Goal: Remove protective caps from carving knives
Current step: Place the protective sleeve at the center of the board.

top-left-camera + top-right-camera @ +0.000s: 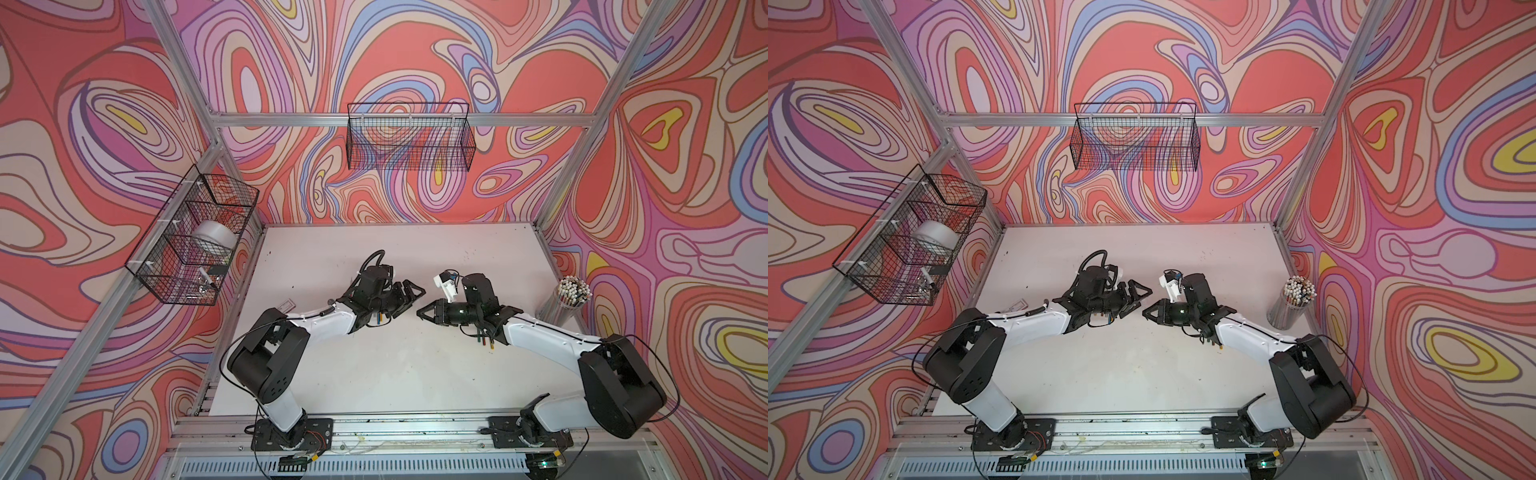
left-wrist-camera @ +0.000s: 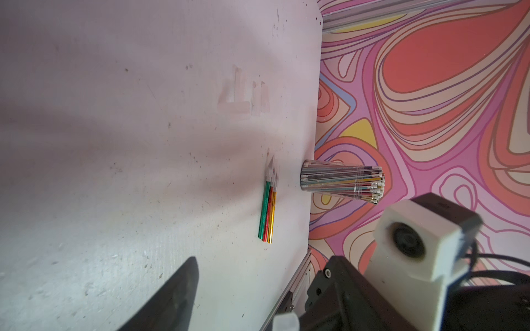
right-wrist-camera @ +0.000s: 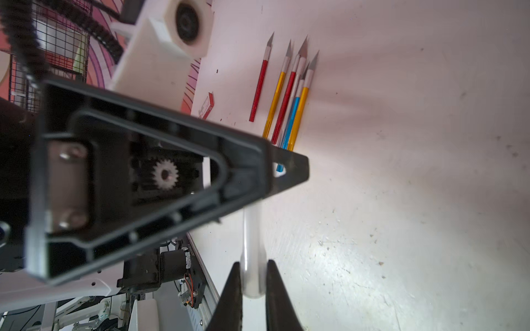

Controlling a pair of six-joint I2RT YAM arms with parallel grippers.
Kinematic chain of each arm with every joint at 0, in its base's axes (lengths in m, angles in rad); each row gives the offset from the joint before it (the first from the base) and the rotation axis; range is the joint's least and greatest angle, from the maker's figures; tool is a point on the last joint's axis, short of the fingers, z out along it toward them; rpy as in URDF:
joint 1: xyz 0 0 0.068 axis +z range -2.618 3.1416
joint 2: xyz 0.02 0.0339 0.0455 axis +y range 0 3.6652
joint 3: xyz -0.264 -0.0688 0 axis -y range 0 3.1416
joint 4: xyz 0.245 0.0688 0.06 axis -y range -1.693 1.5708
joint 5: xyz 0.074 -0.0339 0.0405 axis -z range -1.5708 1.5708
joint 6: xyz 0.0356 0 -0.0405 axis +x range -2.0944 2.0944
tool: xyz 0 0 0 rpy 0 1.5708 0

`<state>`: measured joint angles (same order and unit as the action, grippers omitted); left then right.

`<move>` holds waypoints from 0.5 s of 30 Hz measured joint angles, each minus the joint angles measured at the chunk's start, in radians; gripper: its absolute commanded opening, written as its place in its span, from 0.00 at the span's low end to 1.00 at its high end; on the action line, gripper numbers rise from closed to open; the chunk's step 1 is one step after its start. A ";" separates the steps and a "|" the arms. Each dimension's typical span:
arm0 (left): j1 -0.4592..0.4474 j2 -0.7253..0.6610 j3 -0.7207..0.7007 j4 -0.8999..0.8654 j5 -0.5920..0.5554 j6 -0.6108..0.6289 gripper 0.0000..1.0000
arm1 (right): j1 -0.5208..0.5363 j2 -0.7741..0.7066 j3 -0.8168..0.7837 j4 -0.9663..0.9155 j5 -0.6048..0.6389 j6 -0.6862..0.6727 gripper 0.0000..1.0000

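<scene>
As I read the right wrist view, the right gripper [image 3: 253, 262] has its jaws pinching a translucent protective cap [image 3: 252, 243]. The tube stands out ahead of the fingertips, and its far end is hidden behind a finger of the other arm. The left gripper [image 1: 409, 298] faces it nearly tip to tip in both top views, just apart, and its jaws look spread.

A cluster of carving knives [image 3: 286, 97] with bare silver blades lies on the white table [image 3: 401, 200] beneath the left gripper — red, gold and blue handles, with one red knife slightly apart from the rest. From the left wrist I see three more knives [image 2: 266, 212] — green, red and gold — lying side by side with small gaps between them, near the cup [image 2: 341, 180] of white-tipped sticks. Beyond them, faint loose caps [image 2: 246, 97] lie together on the table.
</scene>
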<state>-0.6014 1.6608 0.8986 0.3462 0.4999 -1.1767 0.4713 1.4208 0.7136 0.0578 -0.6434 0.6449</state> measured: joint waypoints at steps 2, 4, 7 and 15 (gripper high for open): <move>0.016 -0.031 -0.001 -0.011 0.000 0.012 0.96 | -0.011 0.000 0.000 -0.023 0.012 -0.011 0.08; 0.031 -0.069 -0.002 -0.030 -0.003 0.034 1.00 | -0.029 0.000 0.001 -0.053 0.032 -0.025 0.07; 0.042 -0.127 -0.002 -0.071 -0.005 0.084 1.00 | -0.068 0.005 0.011 -0.109 0.075 -0.051 0.07; 0.040 -0.207 -0.042 -0.104 0.024 0.183 1.00 | -0.182 0.143 0.088 -0.198 0.137 -0.128 0.07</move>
<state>-0.5613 1.4536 0.8562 0.2420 0.5240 -0.9936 0.2893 1.5635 0.8013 -0.1398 -0.5068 0.5171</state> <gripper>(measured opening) 0.997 0.142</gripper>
